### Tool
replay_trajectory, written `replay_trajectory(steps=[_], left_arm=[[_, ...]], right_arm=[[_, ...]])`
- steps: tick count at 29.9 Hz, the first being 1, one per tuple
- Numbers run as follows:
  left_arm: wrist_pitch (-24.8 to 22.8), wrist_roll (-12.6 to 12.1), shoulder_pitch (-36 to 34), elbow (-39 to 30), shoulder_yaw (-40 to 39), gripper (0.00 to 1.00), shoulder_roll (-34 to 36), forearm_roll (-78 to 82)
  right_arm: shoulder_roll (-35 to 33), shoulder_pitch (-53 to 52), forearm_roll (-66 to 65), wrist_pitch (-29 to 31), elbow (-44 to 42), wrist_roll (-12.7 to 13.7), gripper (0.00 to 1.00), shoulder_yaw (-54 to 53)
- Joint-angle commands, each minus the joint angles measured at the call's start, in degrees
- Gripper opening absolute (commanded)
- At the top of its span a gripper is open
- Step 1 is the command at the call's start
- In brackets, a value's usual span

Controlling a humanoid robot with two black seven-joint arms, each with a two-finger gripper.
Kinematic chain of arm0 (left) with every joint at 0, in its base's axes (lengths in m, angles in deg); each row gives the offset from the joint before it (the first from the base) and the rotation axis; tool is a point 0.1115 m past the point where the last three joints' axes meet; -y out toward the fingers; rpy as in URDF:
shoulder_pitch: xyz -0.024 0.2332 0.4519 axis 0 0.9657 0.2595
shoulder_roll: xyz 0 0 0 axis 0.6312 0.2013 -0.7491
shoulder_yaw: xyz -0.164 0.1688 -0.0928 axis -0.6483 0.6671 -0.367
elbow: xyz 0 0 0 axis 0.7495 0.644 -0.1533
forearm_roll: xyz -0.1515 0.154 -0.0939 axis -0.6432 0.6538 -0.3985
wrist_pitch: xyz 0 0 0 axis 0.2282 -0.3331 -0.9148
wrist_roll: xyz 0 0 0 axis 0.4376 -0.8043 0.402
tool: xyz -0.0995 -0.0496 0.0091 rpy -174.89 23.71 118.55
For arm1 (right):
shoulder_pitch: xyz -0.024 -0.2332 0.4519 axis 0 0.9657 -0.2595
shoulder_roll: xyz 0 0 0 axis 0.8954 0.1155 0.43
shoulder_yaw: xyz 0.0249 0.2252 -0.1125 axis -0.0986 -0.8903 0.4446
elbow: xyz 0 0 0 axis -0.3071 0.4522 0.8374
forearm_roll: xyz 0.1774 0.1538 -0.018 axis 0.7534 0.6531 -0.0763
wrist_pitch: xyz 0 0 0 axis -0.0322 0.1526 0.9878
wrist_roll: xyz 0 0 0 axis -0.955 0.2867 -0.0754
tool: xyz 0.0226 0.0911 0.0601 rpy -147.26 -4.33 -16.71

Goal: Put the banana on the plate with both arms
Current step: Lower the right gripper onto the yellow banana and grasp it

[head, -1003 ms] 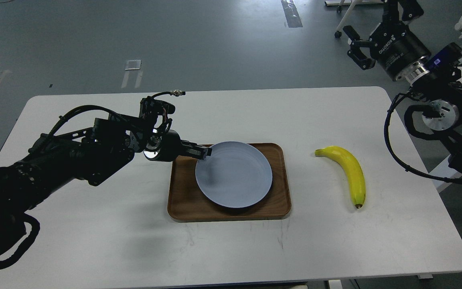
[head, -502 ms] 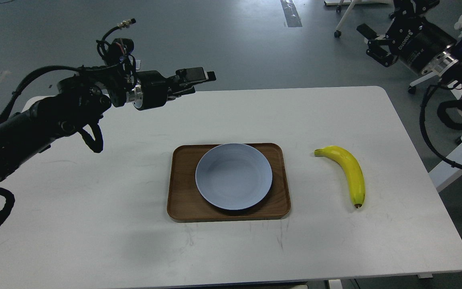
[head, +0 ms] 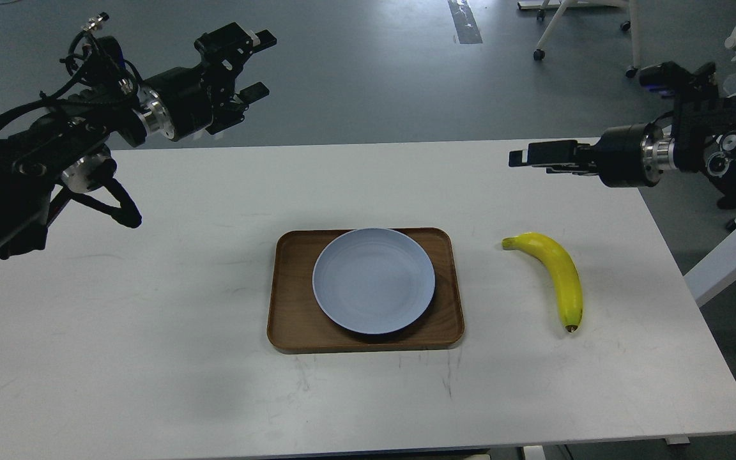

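Note:
The yellow banana (head: 563, 275) lies on the white table (head: 151, 358), right of the tray, with its greenish stem end toward the plate and its dark tip toward the front. The pale grey-blue plate (head: 373, 281) rests in the brown wooden tray (head: 288, 319) and holds nothing. My left gripper (head: 260, 64) is raised high above the table's far left corner, with its fingers spread and empty. My right gripper (head: 516, 158) hovers above the table behind the banana, pointing left. It is seen side-on, so its two fingers cannot be told apart.
Office chair bases (head: 585, 25) stand on the grey floor beyond the table. A white frame (head: 726, 262) stands by the table's right edge, under my right arm.
My left gripper rose from the plate's left rim to high over the far left corner. My right gripper swung down from the far right to above the table behind the banana.

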Motion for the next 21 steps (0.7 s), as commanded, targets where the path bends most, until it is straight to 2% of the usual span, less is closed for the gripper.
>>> replay_trajectory(steps=[1,10,21], left_arm=[[-0.11,-0.01,0.03,0.01,0.10,0.98,-0.15,0.00],[-0.28,-0.01,0.03,0.01,0.10,0.98,-0.24,0.00],[-0.33,-0.01,0.03,0.01,0.10,0.98,-0.24,0.00]], right_arm=[[2.06,-0.20,-4.07,-0.02,-1.21,0.00,1.00,4.92],[8.47,-0.20,-8.39,-0.02,-10.09,0.00,1.00,13.71],[11.64,1.02,-8.39,-0.02,-12.90,0.00,1.00,16.98]])
